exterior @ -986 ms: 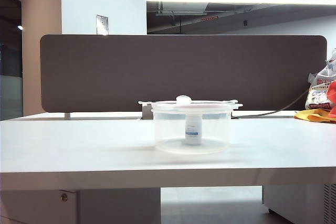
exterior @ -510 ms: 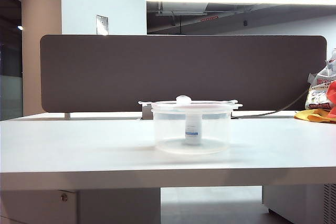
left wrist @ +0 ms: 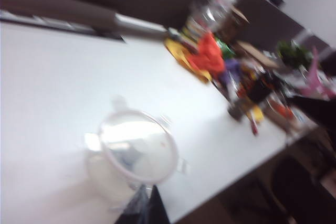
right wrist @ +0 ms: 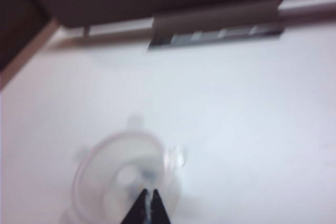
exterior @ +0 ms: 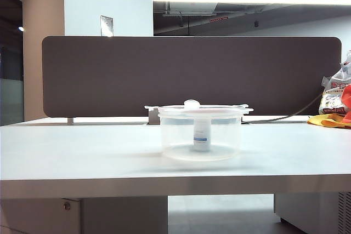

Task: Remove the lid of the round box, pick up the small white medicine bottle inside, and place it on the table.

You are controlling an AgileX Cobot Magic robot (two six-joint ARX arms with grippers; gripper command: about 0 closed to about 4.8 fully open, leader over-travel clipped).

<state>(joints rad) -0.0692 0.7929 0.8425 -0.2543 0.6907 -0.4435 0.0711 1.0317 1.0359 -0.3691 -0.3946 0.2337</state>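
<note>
Nothing on the table point(exterior: 66, 152) has shifted over the last second: the lid point(exterior: 198, 109) is seated on the round box point(exterior: 201, 135), and the small white medicine bottle point(exterior: 201, 135) stands inside, so no step is judged done. Neither arm is seen from outside. The left gripper point(left wrist: 146, 209) and right gripper point(right wrist: 148, 208), both pressed together, are moving, up and away from the box.

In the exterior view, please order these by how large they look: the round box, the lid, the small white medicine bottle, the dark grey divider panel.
1. Dark grey divider panel, although farther back
2. Round box
3. Lid: slightly wider than the box, but very thin
4. Small white medicine bottle
</note>
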